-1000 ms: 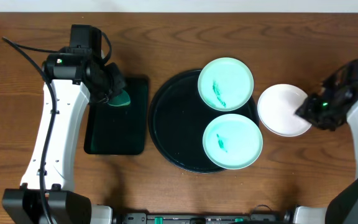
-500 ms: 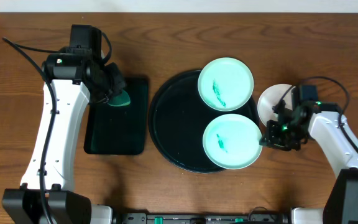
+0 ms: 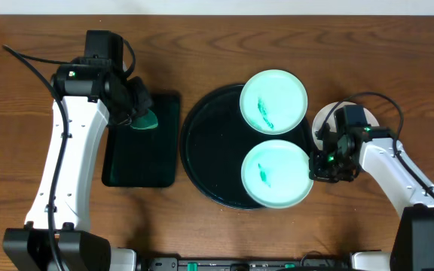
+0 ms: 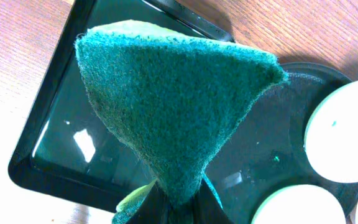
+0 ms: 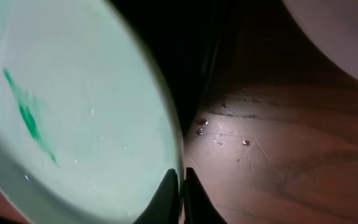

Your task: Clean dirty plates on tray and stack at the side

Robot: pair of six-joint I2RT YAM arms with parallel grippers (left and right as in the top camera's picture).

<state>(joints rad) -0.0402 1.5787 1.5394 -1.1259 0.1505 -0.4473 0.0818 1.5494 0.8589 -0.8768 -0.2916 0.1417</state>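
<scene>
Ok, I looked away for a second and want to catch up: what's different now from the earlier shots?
The right claw swung in from the white plate's far side to the near green plate, shut on its right rim and nudged it slightly left. The left claw with its sponge, the far green plate and the black tray stayed put.

We find a far plate [image 3: 273,102] and a near plate [image 3: 276,175] on the round tray [image 3: 209,150]. A third plate [image 3: 322,126] lies to its right, a rectangular tray [image 3: 138,162] to its left.
</scene>
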